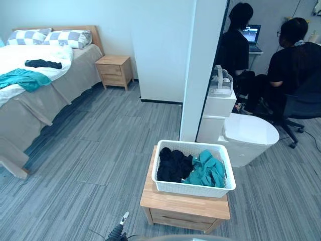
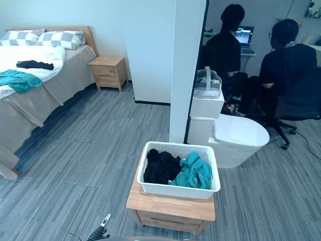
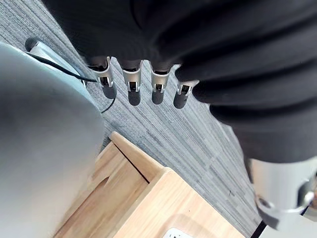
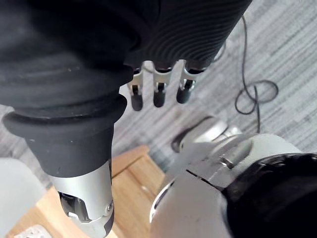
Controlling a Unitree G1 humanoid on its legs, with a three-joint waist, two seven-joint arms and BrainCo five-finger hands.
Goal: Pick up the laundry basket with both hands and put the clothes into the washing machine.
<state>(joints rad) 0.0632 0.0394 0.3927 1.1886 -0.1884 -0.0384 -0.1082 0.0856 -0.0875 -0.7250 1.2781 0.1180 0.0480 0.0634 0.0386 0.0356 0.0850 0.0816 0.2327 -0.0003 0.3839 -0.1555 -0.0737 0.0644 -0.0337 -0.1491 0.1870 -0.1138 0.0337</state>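
Observation:
A white laundry basket point(image 1: 193, 190) stands on a low wooden table point(image 1: 185, 207) straight ahead. Black clothes point(image 1: 173, 165) fill its left half and teal clothes point(image 1: 208, 171) its right. Behind it to the right sits a low white machine with a rounded lid point(image 1: 249, 134). My left hand point(image 3: 131, 85) hangs low by the table's near left corner point(image 3: 148, 198), fingers straight and holding nothing; a fingertip shows at the bottom edge point(image 1: 119, 228). My right hand point(image 4: 158, 93) hangs at the other side over the carpet, also open and apart from the basket.
A white pillar point(image 1: 198, 75) rises just behind the basket. A white cabinet with a headset on top point(image 1: 219, 103) stands beside the machine. Two people sit at a desk at the back right, one on an office chair point(image 1: 301, 108). A bed point(image 1: 40, 85) and nightstand point(image 1: 114, 70) stand at the far left.

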